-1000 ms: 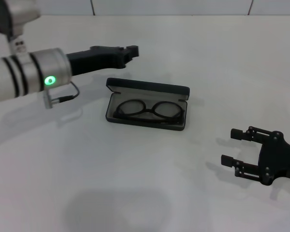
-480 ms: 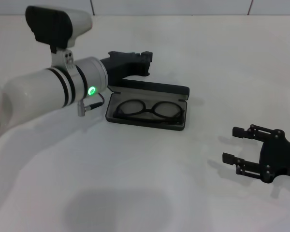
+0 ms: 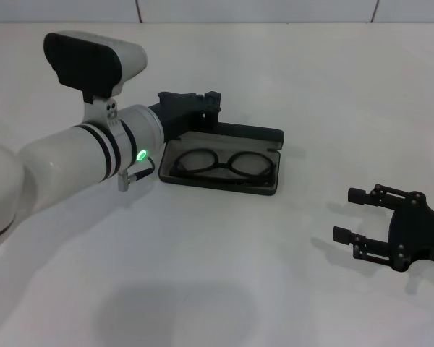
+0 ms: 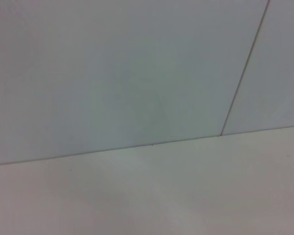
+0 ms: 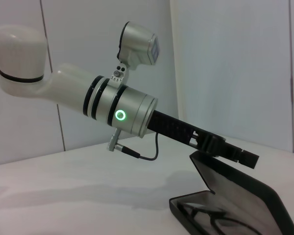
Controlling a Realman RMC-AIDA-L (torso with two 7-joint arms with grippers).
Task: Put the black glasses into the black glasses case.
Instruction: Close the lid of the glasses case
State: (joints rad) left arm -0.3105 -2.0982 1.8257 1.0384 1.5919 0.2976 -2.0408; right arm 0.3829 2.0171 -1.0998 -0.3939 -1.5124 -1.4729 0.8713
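Observation:
The black glasses case [image 3: 269, 134] lies open in the middle of the table, its lid raised at the back. The black glasses [image 3: 220, 163] rest inside on the grey lining, lenses side by side. My left gripper [image 3: 211, 103] is shut and sits just behind the lid's left end, close to its top edge; whether it touches the lid I cannot tell. The right wrist view shows the left gripper [image 5: 247, 157] over the upright lid of the case [image 5: 255, 193], with the glasses [image 5: 210, 221] low in the tray. My right gripper [image 3: 343, 215] hangs open above the table at the lower right, holding nothing.
White tabletop [image 3: 224, 275] stretches around the case, and a pale panelled wall [image 3: 275, 9] runs along the far edge. The left wrist view shows only the wall [image 4: 112, 73] and the table edge. My left forearm [image 3: 79, 159] spans the left of the table.
My left arm has swung in from the back left and come down behind the case's lid. The case, the glasses and my right gripper have stayed put.

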